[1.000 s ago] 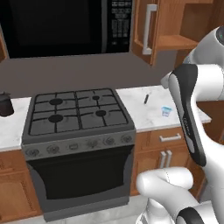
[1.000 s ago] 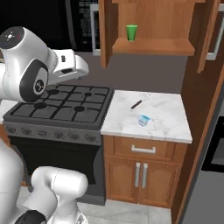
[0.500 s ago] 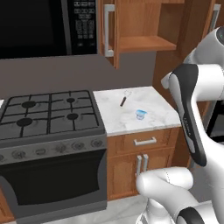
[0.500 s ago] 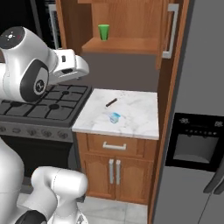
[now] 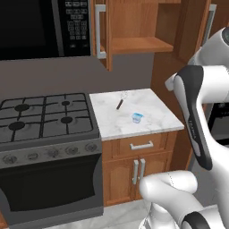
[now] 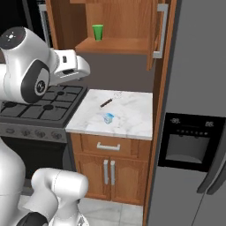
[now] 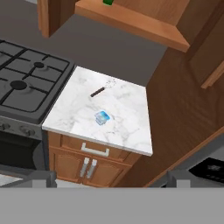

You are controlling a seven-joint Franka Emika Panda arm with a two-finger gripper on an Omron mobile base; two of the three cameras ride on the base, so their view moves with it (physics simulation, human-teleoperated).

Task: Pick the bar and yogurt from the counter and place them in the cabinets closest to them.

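Observation:
The yogurt [image 5: 137,117] [image 6: 108,118] [image 7: 102,117], a tiny pale blue and white cup, stands near the middle of the white marble counter [image 5: 154,112] [image 6: 132,121] [image 7: 127,122]. The bar is out of view. Directly above the counter hangs a brown wooden wall cabinet [image 5: 138,44] [image 6: 118,45] [image 7: 131,21] with its doors swung open. My gripper [image 7: 110,178] is open and holds nothing. It hovers high, well back from the counter and looking down at it.
A whisk with a dark brown handle [image 5: 120,103] [image 6: 106,103] [image 7: 97,92] lies behind the yogurt. A green cup [image 6: 97,32] stands on the cabinet shelf. The gas stove [image 5: 44,117] adjoins the counter's left; a tall wooden panel and dark built-in appliance [image 6: 187,145] bound the right.
The base has driven to the right, so the stove slid left in both base views and the counter came to the centre. The arm kept its pose and the gripper stayed open.

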